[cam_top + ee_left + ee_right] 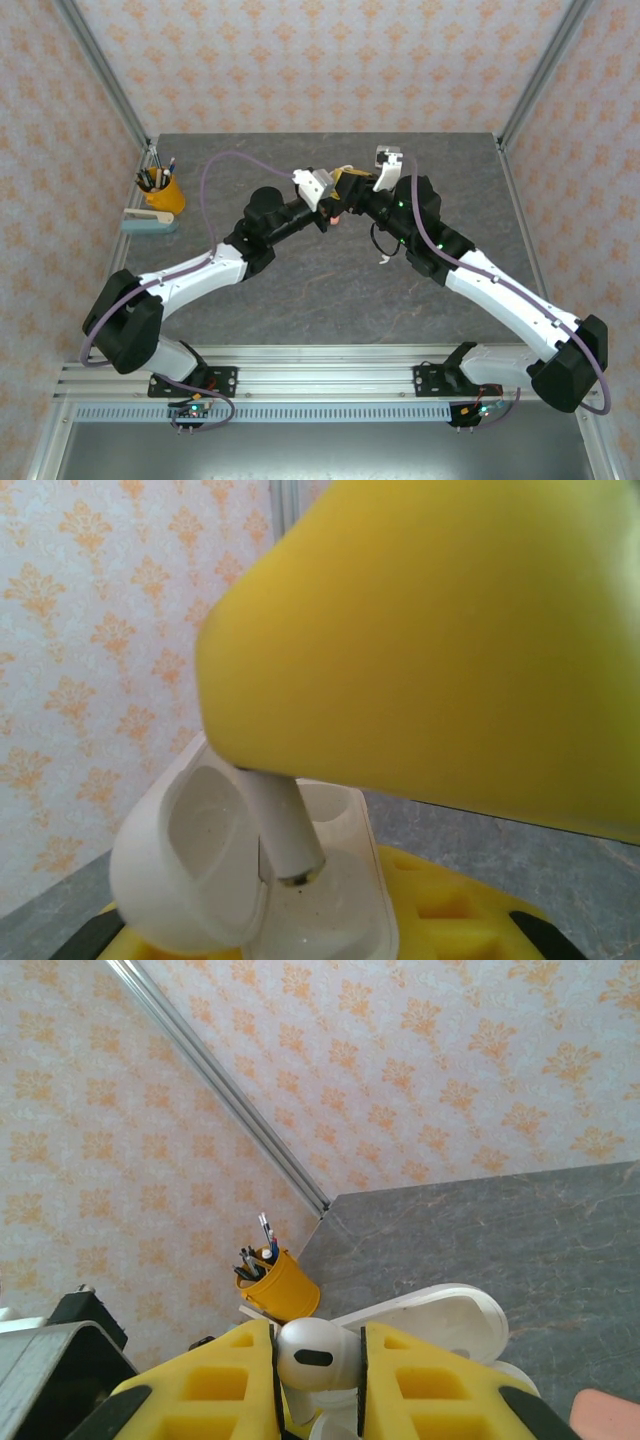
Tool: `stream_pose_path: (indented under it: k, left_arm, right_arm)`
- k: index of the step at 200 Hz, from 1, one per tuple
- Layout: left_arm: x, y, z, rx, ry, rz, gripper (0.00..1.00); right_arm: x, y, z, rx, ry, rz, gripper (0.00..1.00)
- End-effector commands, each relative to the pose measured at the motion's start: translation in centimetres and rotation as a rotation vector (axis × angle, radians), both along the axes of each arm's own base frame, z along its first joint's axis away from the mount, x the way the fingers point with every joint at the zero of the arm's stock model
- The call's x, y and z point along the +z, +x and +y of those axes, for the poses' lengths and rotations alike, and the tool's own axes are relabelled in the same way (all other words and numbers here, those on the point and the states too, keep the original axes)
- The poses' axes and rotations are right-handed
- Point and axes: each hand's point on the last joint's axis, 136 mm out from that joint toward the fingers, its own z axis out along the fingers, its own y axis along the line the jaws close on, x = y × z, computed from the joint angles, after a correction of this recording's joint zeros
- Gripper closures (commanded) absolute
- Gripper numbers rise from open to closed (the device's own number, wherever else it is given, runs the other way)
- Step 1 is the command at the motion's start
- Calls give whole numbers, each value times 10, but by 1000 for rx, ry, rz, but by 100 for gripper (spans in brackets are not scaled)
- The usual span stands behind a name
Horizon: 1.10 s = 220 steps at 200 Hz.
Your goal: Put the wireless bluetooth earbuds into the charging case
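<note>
1. A grey marbled desk [330,290] stands inside a booth of wallpaper walls [320,60] with an orange motif, framed by aluminium posts. At its far left are a yellow pen cup [163,192] and, just beside it, a pale stapler [148,220]
2. The two arms meet over the far middle of the desk. The left gripper [328,208] is closed around the base of an open white charging case [330,900], held clear of the desk with its lid [190,860] swung back
3. The right gripper [318,1380] pinches a white earbud [310,1345] between its yellow fingers [430,1380]. The earbud's stem [285,835] points down, just above the case's open base
4. In the left wrist view a blurred yellow finger hides the earbud's head. A pink shape [605,1415] is cut off at the edge of the right wrist view, and I cannot tell what it is
</note>
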Motion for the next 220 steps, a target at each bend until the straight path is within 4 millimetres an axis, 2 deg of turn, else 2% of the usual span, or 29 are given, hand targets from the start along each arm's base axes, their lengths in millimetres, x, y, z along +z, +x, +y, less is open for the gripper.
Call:
stream_pose_path:
  k: [1, 105, 112, 220]
  left_arm:
    - [14, 10, 3, 66, -13, -39, 100]
    - [20, 10, 8, 104, -38, -43, 100]
    - [20, 10, 8, 105, -38, -44, 100]
    - [26, 3, 8, 99, -41, -57, 100]
  right_arm:
    - [14, -2, -1, -6, 50, -40, 79]
    - [12, 2, -3, -33, 38, -40, 79]
    - [3, 7, 1, -32, 21, -22, 79]
    - [-12, 18, 1, -69, -31, -7, 80]
